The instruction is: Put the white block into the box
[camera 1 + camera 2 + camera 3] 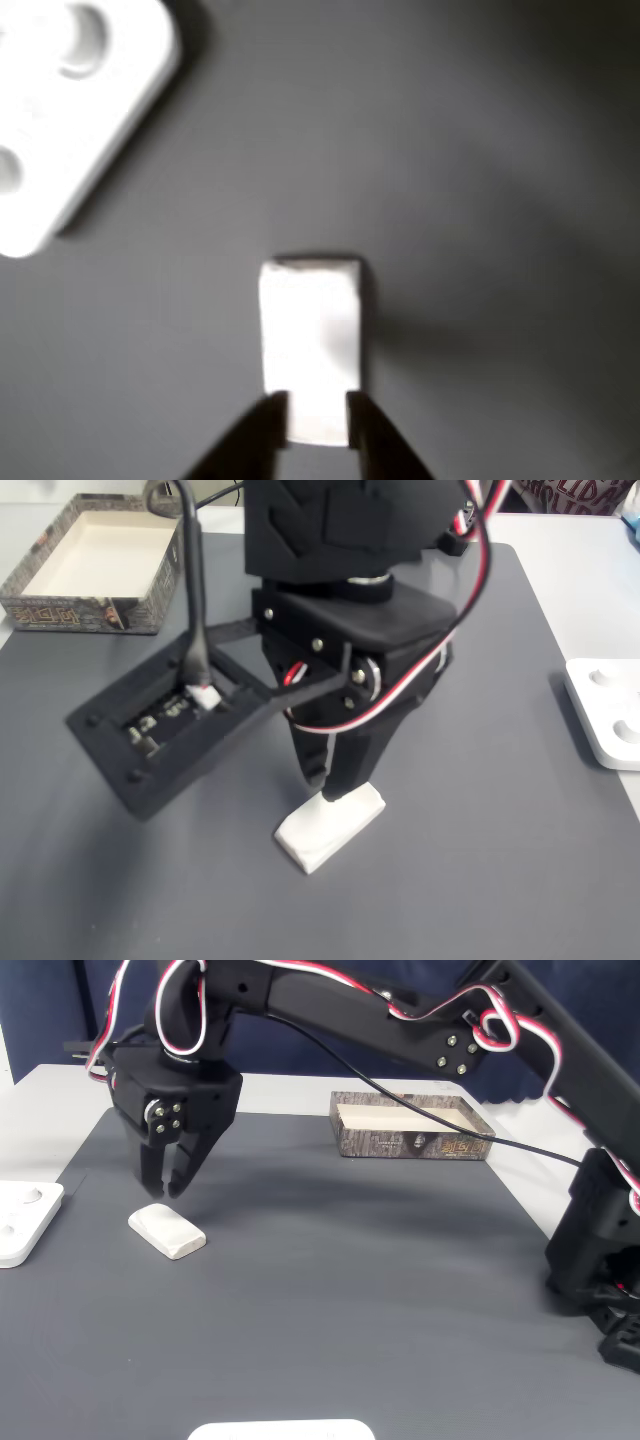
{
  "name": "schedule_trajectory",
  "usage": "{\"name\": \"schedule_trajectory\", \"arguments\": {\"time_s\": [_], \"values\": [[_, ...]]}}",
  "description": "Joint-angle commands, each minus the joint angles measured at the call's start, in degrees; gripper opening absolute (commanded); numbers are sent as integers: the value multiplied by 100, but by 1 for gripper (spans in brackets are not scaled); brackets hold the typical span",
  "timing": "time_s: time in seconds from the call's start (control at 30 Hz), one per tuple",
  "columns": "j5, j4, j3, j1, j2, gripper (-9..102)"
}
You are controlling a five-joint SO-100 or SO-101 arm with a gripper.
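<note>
Other view: my claw (318, 418) stands nearly closed, over the near end of the white block (310, 340), which lies flat on the dark surface (350, 1290). Whether the fingers press the block, I cannot tell. Box (412, 1127) sits well apart, at the surface's far edge.

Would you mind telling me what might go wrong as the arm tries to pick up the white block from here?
1. The gripper hangs over only one end of the white block, so the block may pivot or slip out when lifted.
2. The block lies flat on the grey mat; the fingers hang just above it and could push it away rather than close on it.
3. The box sits far across the mat, so a weak hold could drop the block on the way.
</note>
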Motion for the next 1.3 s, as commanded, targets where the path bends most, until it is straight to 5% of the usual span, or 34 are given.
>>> {"name": "schedule_trajectory", "arguments": {"time_s": [0.0, 1.27], "values": [[255, 88, -272, 123, 167, 14], [844, 35, -246, 114, -360, 24]]}}
